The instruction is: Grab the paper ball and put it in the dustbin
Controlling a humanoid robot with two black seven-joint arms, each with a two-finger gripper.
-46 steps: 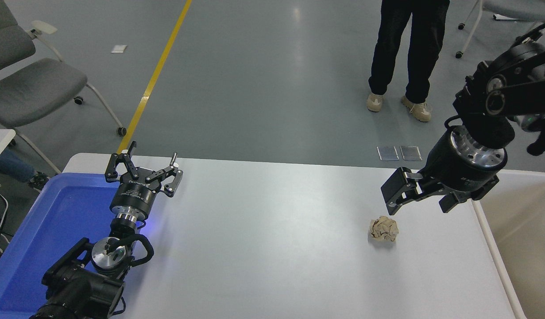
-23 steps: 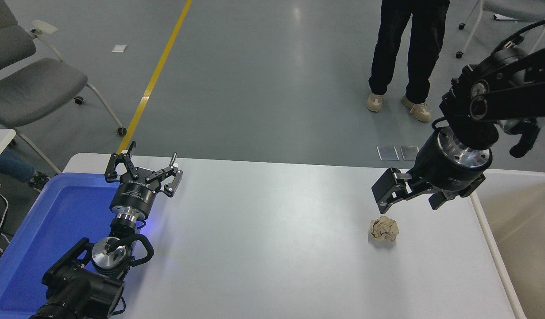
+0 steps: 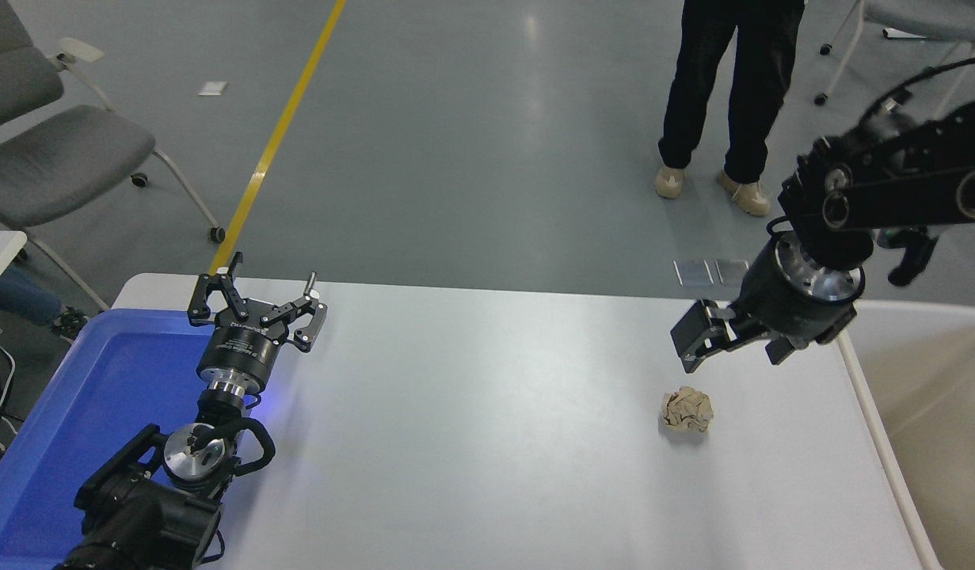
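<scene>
The crumpled tan-brown paper ball (image 3: 687,409) lay on the white worktop (image 3: 471,412), toward its right side and near the large cream-beige plastic dustbin (image 3: 931,412) that stood just beside the worktop's right edge. The right arm's black claw (image 3: 733,348) hung above and slightly beyond the ball, spread wide and gripping nothing. The left arm's claw (image 3: 257,305) sat parked at the lower left by the shallow blue plastic tray (image 3: 99,396), also spread and empty.

To do the approach well, the right claw probably needed to come toward the camera until the ball lay between its fingers, then descend straight down, keeping the fingertips just clear of the worktop before closing. The wad looked light and springy, so a firm, centred squeeze seemed wise; a glancing touch could roll it away.

Compared with a second earlier, the right arm had come down a little and shifted slightly sideways, its claw sitting closer above the ball, while the ball and left arm had not moved.
</scene>
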